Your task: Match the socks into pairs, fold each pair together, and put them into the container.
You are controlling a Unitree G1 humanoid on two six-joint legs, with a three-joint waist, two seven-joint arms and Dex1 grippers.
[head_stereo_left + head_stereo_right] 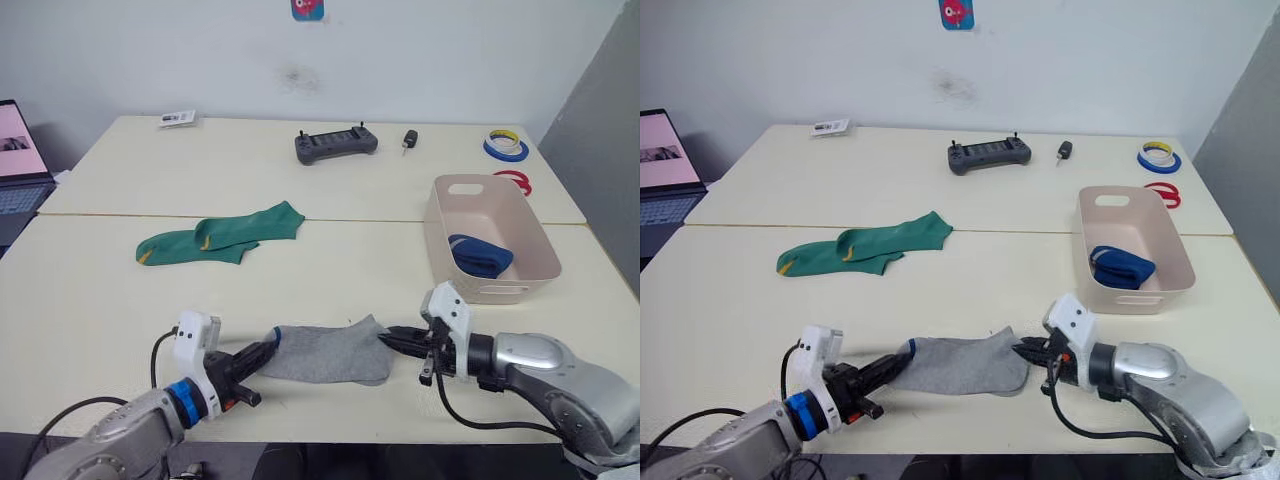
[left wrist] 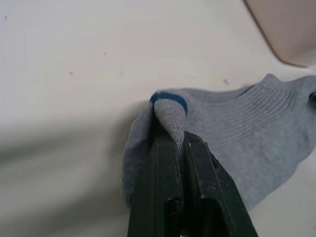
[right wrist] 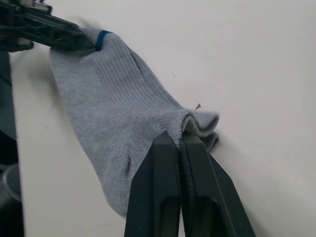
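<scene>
A grey sock (image 1: 330, 352) with a blue toe stripe lies stretched flat near the table's front edge. My left gripper (image 1: 272, 346) is shut on its striped end (image 2: 169, 113), and my right gripper (image 1: 388, 341) is shut on its cuff end (image 3: 190, 124). Two green socks (image 1: 222, 237) with yellow marks lie overlapped left of centre. A folded dark blue sock (image 1: 479, 254) rests inside the pale pink container (image 1: 540, 240) on the right.
At the table's far side sit a black handheld controller (image 1: 336, 144), a small dark key fob (image 1: 410, 139), tape rolls (image 1: 505, 146) and red-handled scissors. A small card (image 1: 177, 118) lies far left. A laptop (image 1: 20, 160) stands beyond the left edge.
</scene>
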